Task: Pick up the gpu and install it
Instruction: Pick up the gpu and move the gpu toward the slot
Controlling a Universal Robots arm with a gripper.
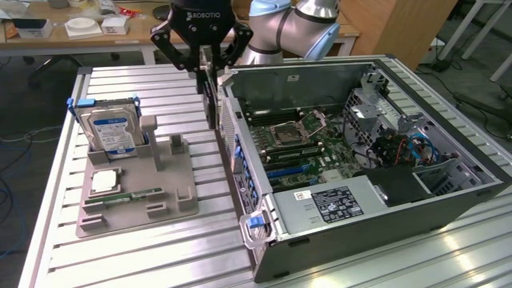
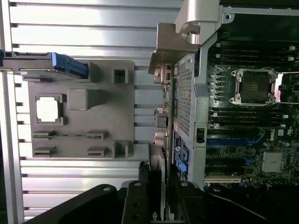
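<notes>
The pick-up is done, judging by how things hang: the gripper (image 1: 210, 67) pinches the gpu (image 1: 211, 102) by its upper edge, and the card hangs edge-on in the upper middle of the exterior view, clear of the grey holder tray (image 1: 140, 180) at lower left. It sits just beside the outer wall of the open computer case (image 1: 384, 198). It is not yet over the motherboard (image 1: 312, 144), so the installing is left.

The arm (image 1: 292, 27) was the usual silver-tube look with pale blue caps on chunky joints, and the claw (image 1: 205, 65) was all matte black, white ROBOTIQ lettering across the body, linked fingers (image 1: 169, 51) with little pivot screws showing.
</notes>
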